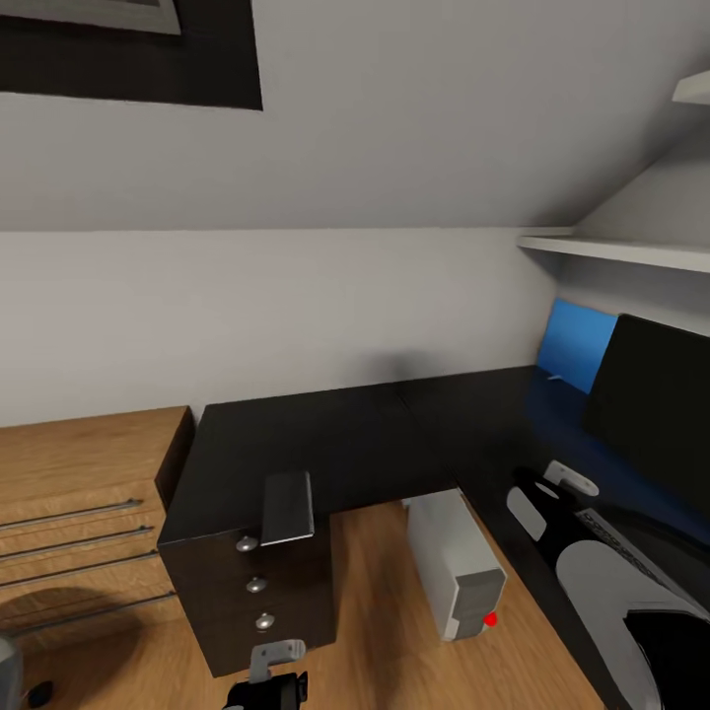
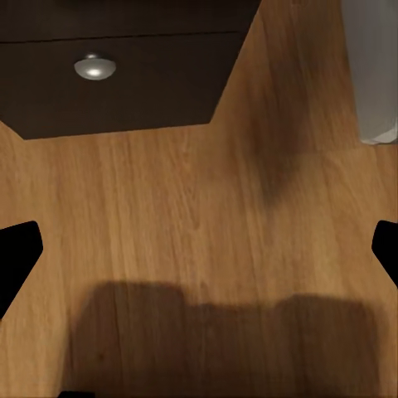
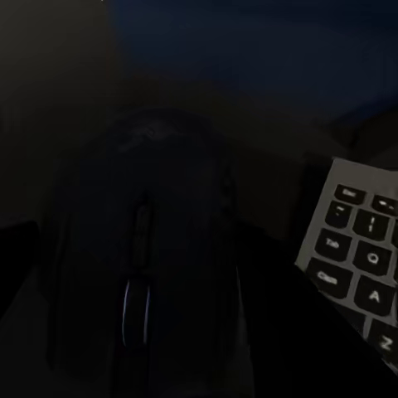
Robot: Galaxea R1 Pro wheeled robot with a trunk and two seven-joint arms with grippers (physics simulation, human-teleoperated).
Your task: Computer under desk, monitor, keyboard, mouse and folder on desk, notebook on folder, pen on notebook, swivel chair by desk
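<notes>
Right gripper first: your wrist camera sits right over the mouse (image 3: 145, 274), a dark rounded lump on the black desk (image 1: 325, 434), with the corner of the keyboard (image 3: 356, 265) just beside it. Whether the jaws are closed on the mouse or only poised over it, you can't tell; the fingers are lost in the darkness of that picture. From the head, your right arm reaches over the desk in front of the monitor (image 1: 656, 414), and the fingertips are buried behind the arm's own casing.

Left gripper (image 2: 199, 249) hangs low over the wood floor, jaws wide apart with nothing between them, near the black drawer unit (image 1: 251, 582) and its silver knob (image 2: 94, 66).

My read: you're on the mouse step, setting it next to the keyboard. If it's already resting there, the next move calls for a clean release and a straight lift away, without nudging it.

Computer (image 1: 454, 567) stands on the floor under the desk's inner corner, so that part looks settled. Notebook (image 1: 288, 508) lies at the desk's near edge above the drawers. Blue folder (image 1: 575, 340) appears to lean by the wall past the monitor, partly cut off. Pen and chair: not made out.
</notes>
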